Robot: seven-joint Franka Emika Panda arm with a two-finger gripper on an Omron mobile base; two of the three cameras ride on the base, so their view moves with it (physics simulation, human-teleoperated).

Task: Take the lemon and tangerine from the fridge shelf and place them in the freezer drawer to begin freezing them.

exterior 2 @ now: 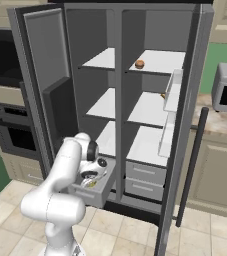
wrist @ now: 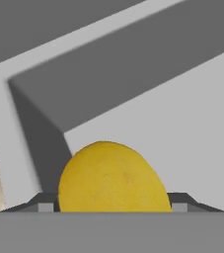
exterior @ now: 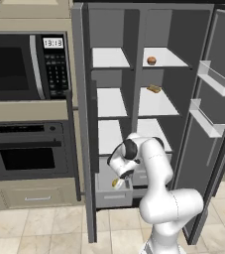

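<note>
Left base view: one arm, one gripper (exterior: 119, 184) reaching down at lower centre, over the one pulled-out freezer drawer (exterior: 113, 198). One lemon (exterior: 116, 183), a small yellow blob, is sitting between the fingers just above the drawer's opening. One tangerine (exterior: 151, 60), round and orange-brown, is resting on the top right shelf of the fridge (exterior: 82, 124), upper centre of frame. One tan elongated food item (exterior: 154, 89) is lying on the shelf below it. One microwave (exterior: 25, 67) is showing at upper left, one oven (exterior: 27, 151) beneath it.

Right base view: the gripper (exterior 2: 91, 180) is hanging at lower left of centre, inside the open top of the freezer drawer (exterior 2: 97, 192). The lemon (exterior 2: 89, 183) is showing as a yellow speck between the fingers. The tangerine (exterior 2: 139, 64) is sitting on the top right shelf, upper centre. Two shallower grey drawers (exterior 2: 144, 179) are stacked to the right of the deep one.

Hand view: the lemon (wrist: 112, 180) is filling lower centre, plain yellow, smooth, oval, with the drawer's grey walls and floor behind it. The jaws are closing partway on it, one dark fingertip (wrist: 43, 202) showing at each side of the fruit.
</note>
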